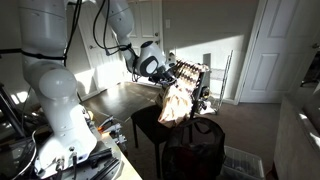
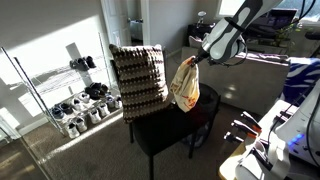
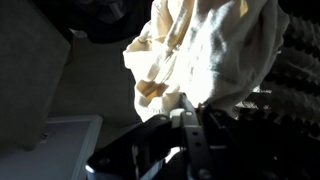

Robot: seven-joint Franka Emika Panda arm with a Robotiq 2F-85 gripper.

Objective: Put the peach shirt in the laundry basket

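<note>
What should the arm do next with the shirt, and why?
Probably carry it sideways toward the patterned laundry basket: the claw holds the peach shirt hanging over the dark table, beside the basket, not yet over it.

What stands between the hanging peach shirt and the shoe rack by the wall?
A checkered laundry basket, upright on the black table, stands between the peach shirt and the shoe rack; an exterior view shows it.

A patterned laundry basket stands on the black table.
</note>
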